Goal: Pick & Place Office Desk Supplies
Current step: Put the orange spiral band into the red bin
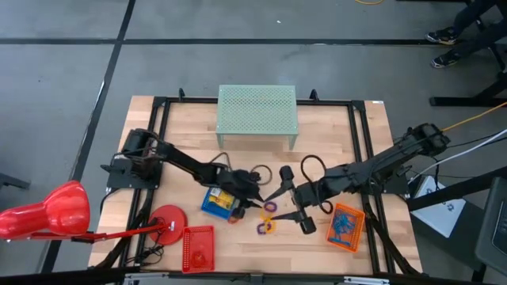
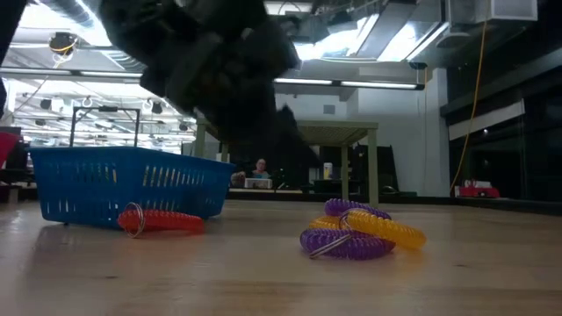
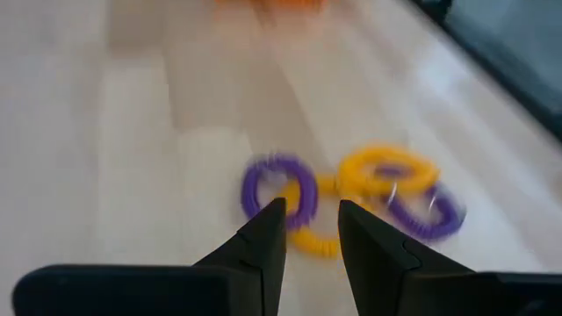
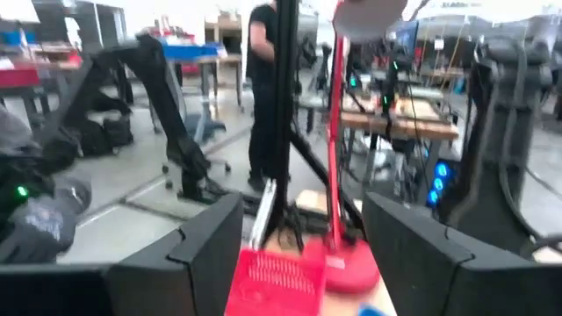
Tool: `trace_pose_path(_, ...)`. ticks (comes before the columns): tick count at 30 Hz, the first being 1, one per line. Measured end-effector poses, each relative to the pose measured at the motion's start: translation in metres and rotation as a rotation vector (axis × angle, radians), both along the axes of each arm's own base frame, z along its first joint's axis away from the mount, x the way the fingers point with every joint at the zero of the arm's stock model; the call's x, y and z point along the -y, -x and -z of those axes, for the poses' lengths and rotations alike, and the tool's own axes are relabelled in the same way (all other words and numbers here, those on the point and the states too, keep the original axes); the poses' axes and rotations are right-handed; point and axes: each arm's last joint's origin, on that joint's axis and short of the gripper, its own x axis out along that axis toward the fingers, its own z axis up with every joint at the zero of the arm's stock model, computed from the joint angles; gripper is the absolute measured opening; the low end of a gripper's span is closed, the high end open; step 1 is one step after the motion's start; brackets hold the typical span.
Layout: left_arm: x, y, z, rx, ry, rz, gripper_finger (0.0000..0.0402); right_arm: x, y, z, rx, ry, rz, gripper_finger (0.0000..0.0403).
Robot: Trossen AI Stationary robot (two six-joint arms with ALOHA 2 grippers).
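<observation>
- Purple and yellow coil loops (image 2: 356, 230) lay nearest the low camera, tangled in one small heap on the bare wood, with a metal ring showing at the heap's near edge.
- Wooden table (image 1: 190, 119) carried everything, ringed by a black frame.
- At its far edge stood a pale green mesh stand (image 1: 256, 111).
- Over the near left corner leaned a red desk lamp (image 1: 55, 210), its round base beside the red mesh tray (image 1: 198, 245).
- Near the right side, the orange mesh tray (image 1: 347, 226) held thin blue wire loops (image 1: 342, 227).
- Left of centre sat the blue mesh tray (image 2: 114, 184), with yellow-and-black clips (image 1: 222, 199) in it.
- Just in front of that tray, an orange-red coil loop (image 2: 162, 220) lay on the table with a metal ring at its end.
- Reaching in from the left, the left gripper (image 3: 309, 233) hovered low above the purple and yellow loops, its fingers partly apart and holding nothing.
- Coming from the right, the right gripper (image 4: 303, 254) hung above the table's middle beside the heap, fingers wide apart and empty.
- Beyond the table, a person (image 4: 263, 79) in dark clothes stood in the room.
</observation>
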Motion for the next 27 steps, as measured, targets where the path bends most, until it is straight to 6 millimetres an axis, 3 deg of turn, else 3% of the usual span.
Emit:
trace_pose_path(4, 0.002, -0.01, 0.006, -0.114, -0.048, 0.015, 0.0102, 0.001, 0.005, 0.003, -0.018, 0.003, -0.003, 0.0236)
trace_pose_path(10, 0.005, -0.014, -0.005, -0.179, -0.067, 0.053, 0.0102, 0.0, 0.006, 0.006, -0.047, 0.014, -0.009, 0.0236)
trace_pose_path(16, 0.013, 0.004, -0.002, -0.425, -0.154, 0.133, 0.0102, 0.0, 0.006, 0.006, -0.043, 0.011, -0.028, 0.0236)
trace_pose_path(27, 0.04, 0.019, -0.001, -0.478, -0.207, 0.244, 0.0098, 0.0, 0.006, 0.004, -0.025, 0.008, -0.028, 0.0236)
